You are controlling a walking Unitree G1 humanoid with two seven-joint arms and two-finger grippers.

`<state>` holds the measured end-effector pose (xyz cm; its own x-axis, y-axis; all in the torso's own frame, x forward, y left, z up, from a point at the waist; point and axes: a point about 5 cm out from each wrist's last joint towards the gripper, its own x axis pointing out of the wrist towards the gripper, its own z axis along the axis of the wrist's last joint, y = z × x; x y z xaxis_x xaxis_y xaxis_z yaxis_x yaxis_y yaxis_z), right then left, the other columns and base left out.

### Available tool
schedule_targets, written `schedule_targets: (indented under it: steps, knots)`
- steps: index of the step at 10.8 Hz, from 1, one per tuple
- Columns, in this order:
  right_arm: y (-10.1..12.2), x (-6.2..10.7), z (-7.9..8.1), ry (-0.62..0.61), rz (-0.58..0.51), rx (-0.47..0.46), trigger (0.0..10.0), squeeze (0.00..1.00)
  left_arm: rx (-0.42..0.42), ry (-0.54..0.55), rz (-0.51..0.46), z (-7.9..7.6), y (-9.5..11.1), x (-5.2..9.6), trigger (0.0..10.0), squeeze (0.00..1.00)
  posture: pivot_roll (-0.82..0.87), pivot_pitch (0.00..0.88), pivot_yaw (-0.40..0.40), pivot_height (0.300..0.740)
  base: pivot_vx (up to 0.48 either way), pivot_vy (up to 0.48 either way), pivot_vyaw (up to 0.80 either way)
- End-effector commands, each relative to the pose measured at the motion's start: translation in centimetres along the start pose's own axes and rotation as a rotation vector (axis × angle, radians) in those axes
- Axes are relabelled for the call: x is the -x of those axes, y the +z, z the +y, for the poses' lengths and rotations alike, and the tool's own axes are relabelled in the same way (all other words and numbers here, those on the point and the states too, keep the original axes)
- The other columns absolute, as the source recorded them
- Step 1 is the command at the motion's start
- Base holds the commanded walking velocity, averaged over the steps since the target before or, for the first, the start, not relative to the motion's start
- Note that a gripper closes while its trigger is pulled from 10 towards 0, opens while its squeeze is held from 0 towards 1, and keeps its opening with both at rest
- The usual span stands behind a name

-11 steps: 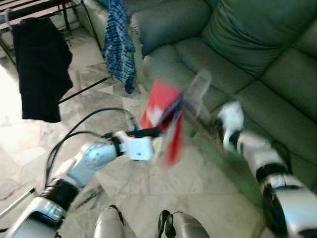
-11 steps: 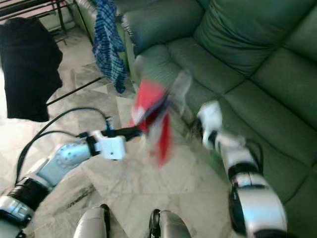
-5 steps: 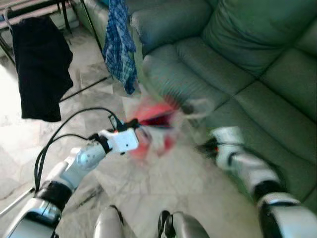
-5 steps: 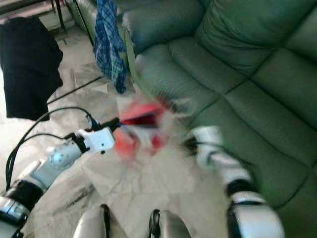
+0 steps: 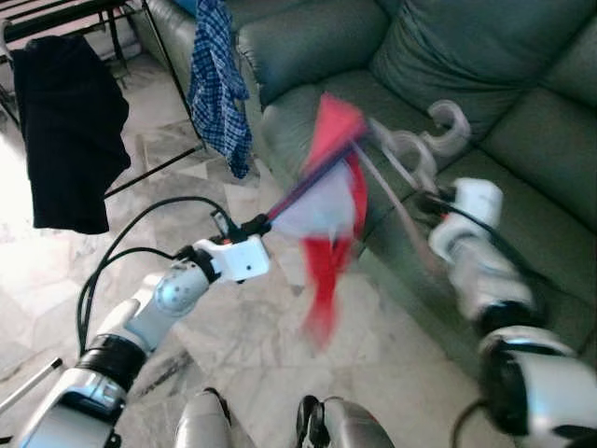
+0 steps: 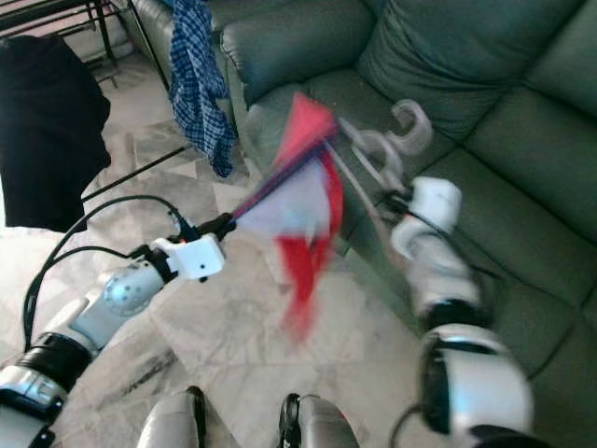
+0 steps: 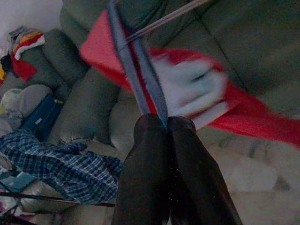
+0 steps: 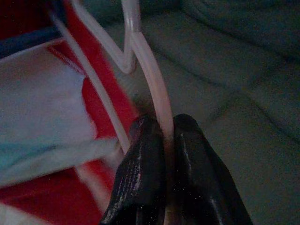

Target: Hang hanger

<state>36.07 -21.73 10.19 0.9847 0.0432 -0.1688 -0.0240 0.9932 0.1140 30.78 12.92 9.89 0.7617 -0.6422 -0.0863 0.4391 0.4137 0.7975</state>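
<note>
A dark green sofa [image 5: 438, 56] spans the back and right of the scene, above a pale marble floor [image 5: 242, 327]. At the far left a black garment [image 5: 70, 131] hangs from a drying rack [image 5: 56, 14], and a blue checked shirt [image 5: 216, 84] hangs beside the sofa's arm.

Both silver arms are raised in front of the robot, with a red and white garment [image 5: 326, 210] stretched between them on a pale plastic hanger [image 5: 410, 154]. The left arm reaches forward and up from the lower left, elbow bent, a black cable looping over it. Its left tool [image 7: 166, 124] is pinched narrow on a dark blue edge of the garment, the fingers [image 7: 145, 173] pressed together around it. The right arm comes up from the lower right, forearm tilted towards the sofa. Its right tool [image 8: 164, 133] is clamped tight on the hanger's pale bar, which runs up between the two black fingers [image 8: 138, 168].

The hanger is in the air before the sofa seat, hook [image 5: 452, 126] uppermost and blurred, apart from the rack. The garment's red tail dangles over the floor.
</note>
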Motion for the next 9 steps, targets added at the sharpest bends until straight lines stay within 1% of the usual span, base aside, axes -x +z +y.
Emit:
schedule_targets:
  steps: [1,2,3,4,5,6,7,8,9]
  knots:
    - [3.7,-0.4,-0.5,-0.074,-0.182,-0.017,10.0,0.0,0.048,-0.049,0.009,-1.4,-0.3,0.7,10.0,0.0,0.05,0.131,-0.104,0.74,0.0,0.0,0.0]
    - [6.0,-1.2,0.8,-0.062,-0.287,-0.12,10.0,0.0,0.184,-0.045,-0.046,-1.9,1.1,0.1,10.0,0.0,0.05,0.132,-0.103,0.74,0.0,0.0,0.0]
    - [8.6,-2.1,3.7,0.055,-0.366,-0.256,10.0,0.0,0.28,-0.098,-0.113,-3.0,2.9,-0.7,10.0,0.0,0.06,0.13,-0.105,0.74,0.0,0.0,0.0]
    - [9.5,-2.4,5.6,0.147,-0.382,-0.332,10.0,0.0,0.277,-0.108,-0.128,-3.3,3.3,-1.2,10.0,0.0,0.06,0.126,-0.114,0.74,0.0,0.0,0.0]
    - [10.4,-2.3,9.7,0.359,-0.406,-0.392,10.0,0.0,0.269,-0.119,-0.134,-3.9,3.6,-1.9,10.0,0.0,0.06,0.125,-0.116,0.74,0.0,0.0,0.0]
    - [10.2,-1.6,12.4,0.51,-0.402,-0.453,10.0,0.0,0.311,-0.106,-0.134,-4.2,3.9,-2.1,10.0,0.0,0.05,0.128,-0.12,0.74,0.0,0.0,0.0]
    - [10.0,-1.2,13.4,0.568,-0.391,-0.489,10.0,0.0,0.33,-0.116,-0.137,-4.4,4.2,-2.2,10.0,0.0,0.05,0.13,-0.119,0.74,0.0,0.0,0.0]
    - [9.8,-0.4,15.0,0.648,-0.389,-0.555,10.0,0.0,0.34,-0.148,-0.146,-5.4,4.7,-2.2,10.0,0.0,0.04,0.133,-0.114,0.74,0.0,0.0,0.0]
    - [10.6,-0.4,15.0,0.632,-0.403,-0.605,10.0,0.0,0.344,-0.178,-0.154,-6.2,4.9,-2.2,10.0,0.0,0.04,0.132,-0.111,0.74,0.0,0.0,0.0]
